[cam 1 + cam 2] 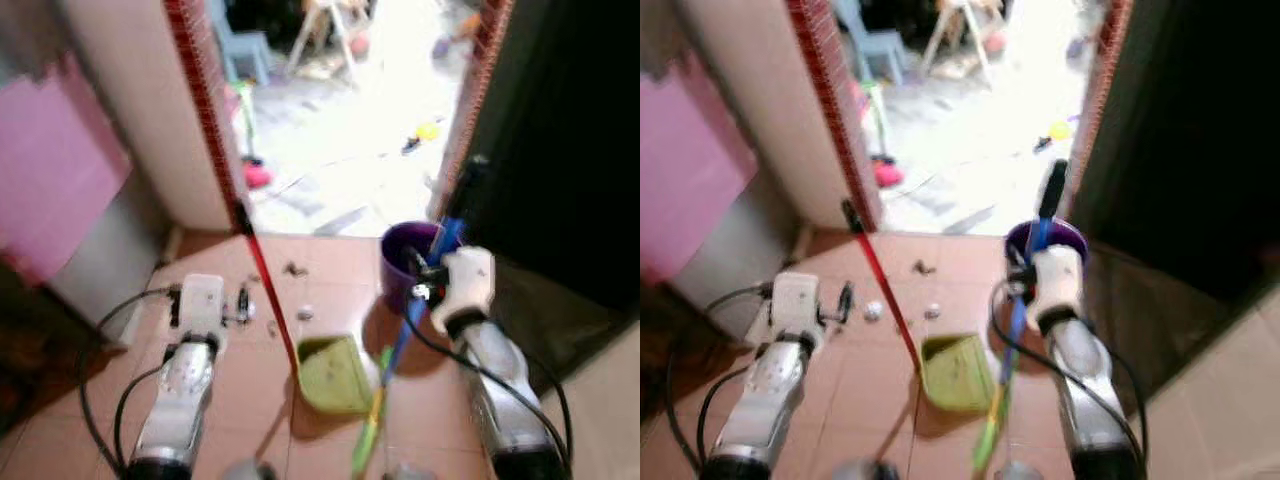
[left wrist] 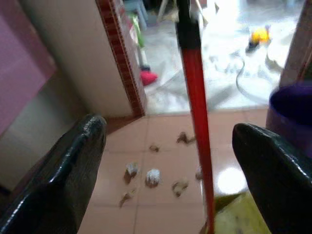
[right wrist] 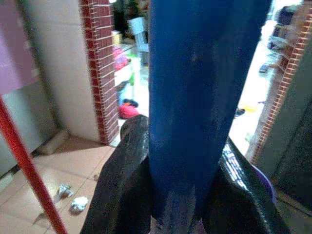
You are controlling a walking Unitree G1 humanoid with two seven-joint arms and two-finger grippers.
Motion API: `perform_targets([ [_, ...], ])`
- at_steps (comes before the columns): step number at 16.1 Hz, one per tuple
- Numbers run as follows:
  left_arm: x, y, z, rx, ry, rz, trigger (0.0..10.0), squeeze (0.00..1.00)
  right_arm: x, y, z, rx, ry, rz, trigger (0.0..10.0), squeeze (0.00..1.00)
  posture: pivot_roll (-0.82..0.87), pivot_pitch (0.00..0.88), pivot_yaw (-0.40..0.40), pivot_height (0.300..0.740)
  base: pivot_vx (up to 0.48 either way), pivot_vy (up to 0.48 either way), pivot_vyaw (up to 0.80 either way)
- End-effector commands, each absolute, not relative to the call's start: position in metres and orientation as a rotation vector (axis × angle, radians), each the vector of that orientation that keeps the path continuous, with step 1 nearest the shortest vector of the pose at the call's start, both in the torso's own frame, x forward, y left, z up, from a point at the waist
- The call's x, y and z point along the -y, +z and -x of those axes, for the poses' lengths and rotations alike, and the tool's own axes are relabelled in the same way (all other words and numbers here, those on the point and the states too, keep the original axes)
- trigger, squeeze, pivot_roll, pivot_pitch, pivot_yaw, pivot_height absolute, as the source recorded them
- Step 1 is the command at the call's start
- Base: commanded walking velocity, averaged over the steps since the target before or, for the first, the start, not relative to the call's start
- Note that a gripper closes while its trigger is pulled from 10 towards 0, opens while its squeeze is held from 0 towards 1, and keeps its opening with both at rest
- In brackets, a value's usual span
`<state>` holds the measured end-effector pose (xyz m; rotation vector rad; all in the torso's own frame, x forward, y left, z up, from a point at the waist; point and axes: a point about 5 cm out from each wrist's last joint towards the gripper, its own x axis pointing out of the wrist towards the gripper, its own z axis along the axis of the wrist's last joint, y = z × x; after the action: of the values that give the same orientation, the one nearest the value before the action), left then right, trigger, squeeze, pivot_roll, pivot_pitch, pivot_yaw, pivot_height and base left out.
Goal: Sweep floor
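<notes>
My right gripper (image 1: 425, 275) is shut on the blue handle (image 3: 195, 97) of a broom, whose lower shaft turns green (image 1: 372, 425) near the tiled floor. A yellow-green dustpan (image 1: 335, 375) rests on the floor between my arms. Its long red handle (image 1: 262, 262) leans up towards the brick door post. My left gripper (image 2: 170, 146) stands open to the left of the red handle, holding nothing. Several small bits of litter (image 2: 152, 176) lie on the tiles ahead of it, near the doorway.
A purple bucket (image 1: 398, 250) stands just behind the broom handle. Brick posts (image 1: 200, 100) frame a doorway onto a bright yard with toys and a blue chair (image 1: 240, 45). A pink panel (image 1: 50, 170) is on the left, a dark door (image 1: 570, 150) on the right.
</notes>
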<state>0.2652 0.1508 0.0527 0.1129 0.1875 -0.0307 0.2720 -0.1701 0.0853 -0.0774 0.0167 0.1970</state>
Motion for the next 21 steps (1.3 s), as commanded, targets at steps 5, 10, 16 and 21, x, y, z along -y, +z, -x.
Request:
perform_targets([
  [5, -0.158, 0.044, -0.259, -0.221, -0.014, -0.104, 10.0, 0.00, 0.162, 0.104, -0.281, 0.065, 0.230, 0.096, 10.0, 0.00, -0.16, 0.000, 0.072, 0.740, 0.308, 0.000, 0.00],
  [10, -0.155, 0.042, -0.257, -0.232, -0.013, -0.083, 10.0, 0.00, 0.162, 0.104, -0.280, 0.063, 0.229, 0.098, 10.0, 0.00, -0.16, 0.000, 0.071, 0.740, 0.193, 0.000, 0.00],
  [16, -0.152, 0.037, -0.257, -0.267, -0.029, -0.068, 10.0, 0.00, 0.163, 0.103, -0.279, 0.050, 0.223, 0.089, 10.0, 0.00, -0.16, 0.000, 0.068, 0.740, 0.000, 0.000, -0.24],
  [21, -0.144, 0.033, -0.260, -0.284, -0.068, -0.034, 10.0, 0.00, 0.168, 0.100, -0.267, 0.031, 0.220, 0.099, 10.0, 0.00, -0.18, 0.000, 0.070, 0.740, 0.000, 0.000, -0.15],
])
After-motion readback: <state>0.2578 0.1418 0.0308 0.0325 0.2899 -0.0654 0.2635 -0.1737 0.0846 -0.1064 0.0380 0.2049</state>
